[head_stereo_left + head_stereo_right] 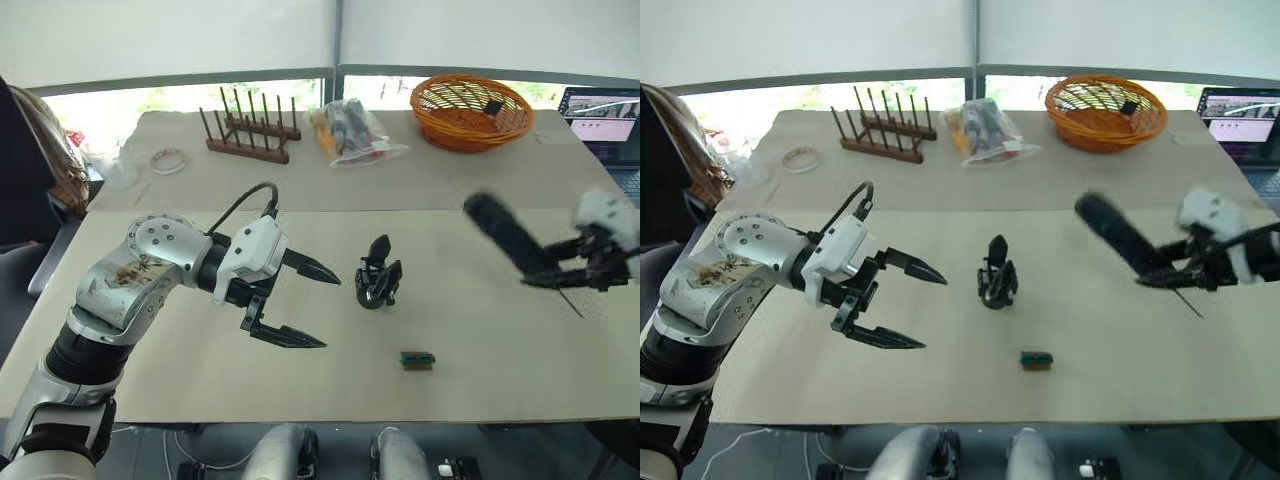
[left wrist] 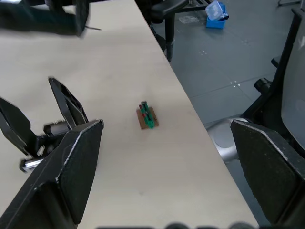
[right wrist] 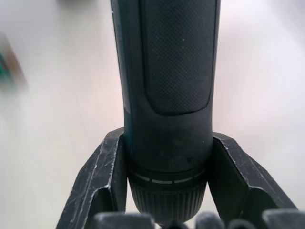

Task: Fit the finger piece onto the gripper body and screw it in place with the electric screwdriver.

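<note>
Nearest the head camera, the left gripper hangs above the beige tabletop with its jaws spread wide and nothing between them, pointing toward the table's middle. At the right side, the right gripper has its jaws clamped around the electric screwdriver, which is lifted off the surface with its dark barrel slanting up toward the centre and its thin metal bit pointing down to the right. The right wrist view adds the close detail: both black fingers press the tool's textured body just above a ribbed collar.

The gripper body stands upright near the middle of the tabletop, between the two arms, with the finger piece rising from its top as a slim black point. A tiny green-and-black block lies nearer the front edge, apart from it; the left wrist view shows it close to the table's edge.

Along the far side sit an orange wicker basket, a wooden peg rack, a clear bag of items and a laptop. No lettering can be read.
</note>
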